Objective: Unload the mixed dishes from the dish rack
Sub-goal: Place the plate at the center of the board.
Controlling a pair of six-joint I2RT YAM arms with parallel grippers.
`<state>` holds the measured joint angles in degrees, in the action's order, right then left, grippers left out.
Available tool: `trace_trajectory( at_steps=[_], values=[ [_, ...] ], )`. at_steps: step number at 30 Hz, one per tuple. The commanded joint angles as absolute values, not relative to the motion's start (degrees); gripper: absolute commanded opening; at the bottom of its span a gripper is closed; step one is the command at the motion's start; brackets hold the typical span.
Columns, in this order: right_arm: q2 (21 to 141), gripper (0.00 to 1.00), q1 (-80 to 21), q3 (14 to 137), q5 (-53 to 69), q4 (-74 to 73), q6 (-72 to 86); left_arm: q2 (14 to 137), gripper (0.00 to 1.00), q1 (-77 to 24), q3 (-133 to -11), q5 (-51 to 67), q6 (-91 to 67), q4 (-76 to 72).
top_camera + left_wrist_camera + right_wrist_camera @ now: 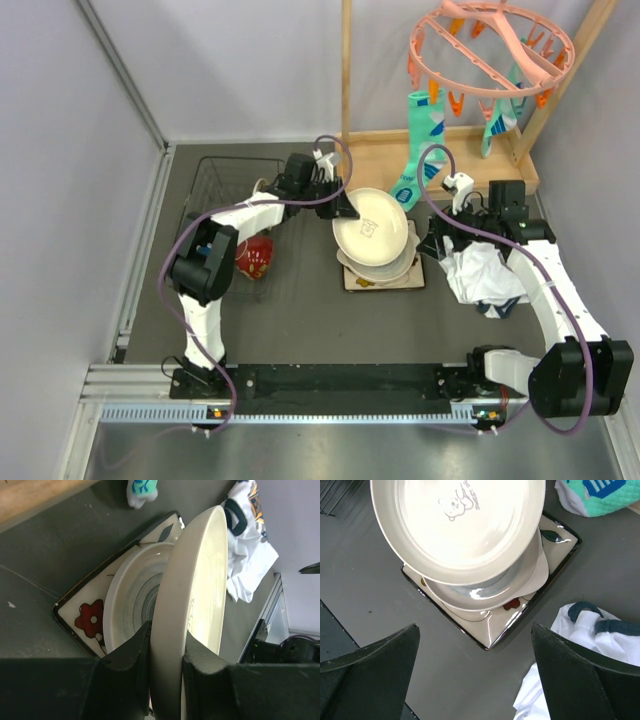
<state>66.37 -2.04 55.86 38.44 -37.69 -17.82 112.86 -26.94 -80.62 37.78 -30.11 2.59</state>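
My left gripper (166, 655) is shut on the rim of a large cream dish (200, 595), holding it tilted over the stack right of the dish rack (222, 200). Under the dish lie a blue-ringed round plate (132, 597) and a square cream floral plate (90, 617). From above, the left gripper (345, 205) grips the dish (372, 228) at its left edge. A red patterned mug (255, 258) lies in the rack. My right gripper (475, 675) stands open over the bare table by the square plate's (495, 625) corner, holding nothing.
A crumpled white garment (480, 275) lies just right of the stack, beside my right gripper (437, 243). Behind stands a wooden frame (450, 150) with a pink peg hanger (490, 40) and hanging teal socks (412, 150). Walls close in on the left and right.
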Motion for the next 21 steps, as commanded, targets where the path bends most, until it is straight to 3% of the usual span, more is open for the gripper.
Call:
trace_trajectory(
  at_steps=[1,12,21],
  values=[
    [64.42,0.92,-1.32,55.55,38.93,-35.86,-18.19,114.86,0.00,-28.12,-82.44,37.36,-29.27,-0.26],
    [64.42,0.92,-1.06,55.46,38.94,-36.03,-18.19,118.30,0.00,-30.14,-83.85,37.35,-28.39,1.93],
    [64.34,0.93,-0.97,55.46,39.20,-36.21,-18.19,119.09,0.22,-31.82,-84.20,36.56,-26.81,3.07]
  ],
)
